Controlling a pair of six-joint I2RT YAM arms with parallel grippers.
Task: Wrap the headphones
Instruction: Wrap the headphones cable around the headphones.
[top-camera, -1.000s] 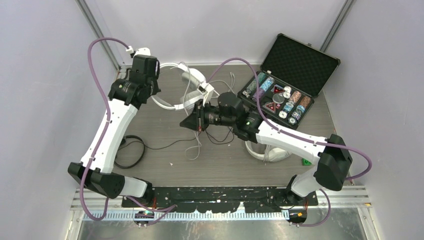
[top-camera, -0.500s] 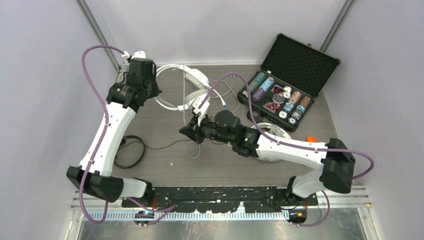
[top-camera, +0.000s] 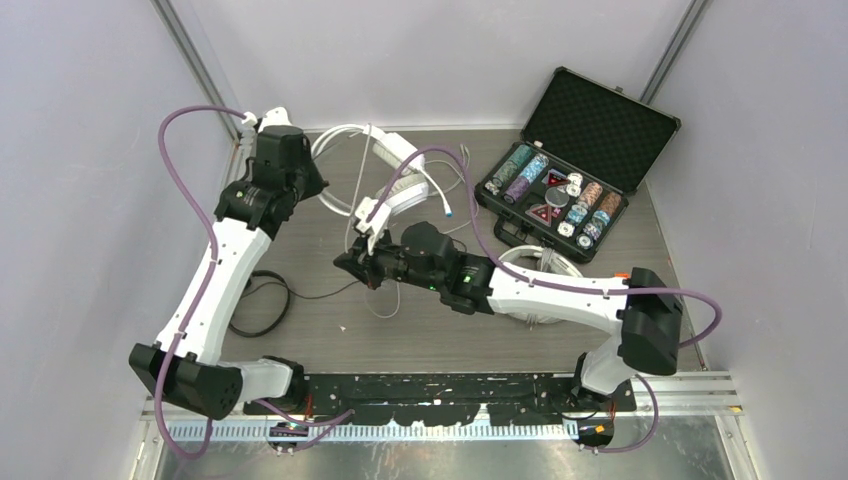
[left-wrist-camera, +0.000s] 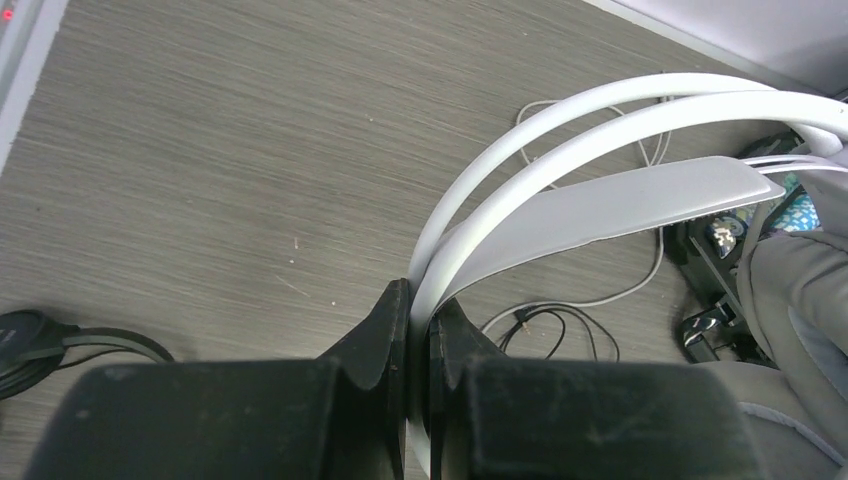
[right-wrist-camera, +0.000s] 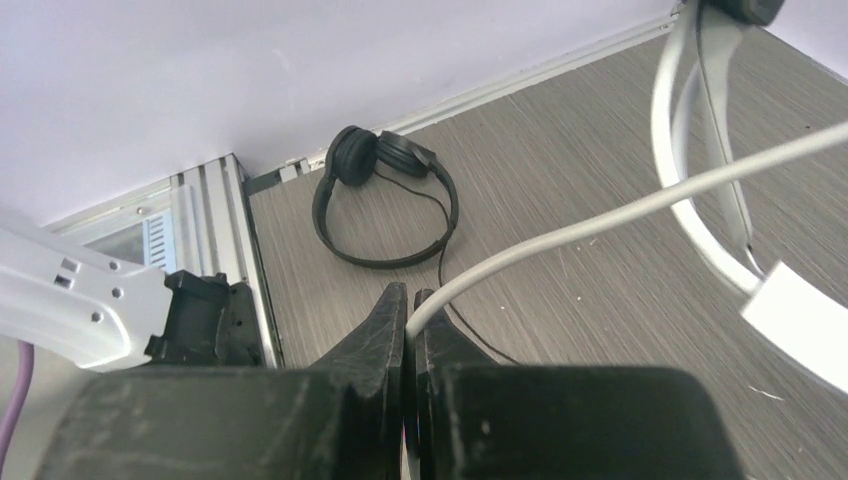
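L gripper: black fingers pressed together on the thin white double band of the large white over-ear headset. That headset is at abt 11–12 o'clock held up above the grey wood-grain table, near the back wall. In the L wrist view the two white hoops and a flat grey inner strap arc away from the pinch toward 2 o'clock.

R gripper: near table centre, jaws closed w/ a long thin white cable nipped btwn the tips. In the R wrist view the cable runs off toward 2 o'clock. The white wrist-camera mount sits just at 12 o'clock of the R gripper in the top view.

The small black headset w/ black cable lies flat at 8–9 o'clock by the table's L edge, apart from both grippers. A coiled bundle of white cable, at abt 4 o'clock, is mostly hidden under the R forearm. The open black foam-lined case of coloured poker chips sits at 1–2 o'clock.
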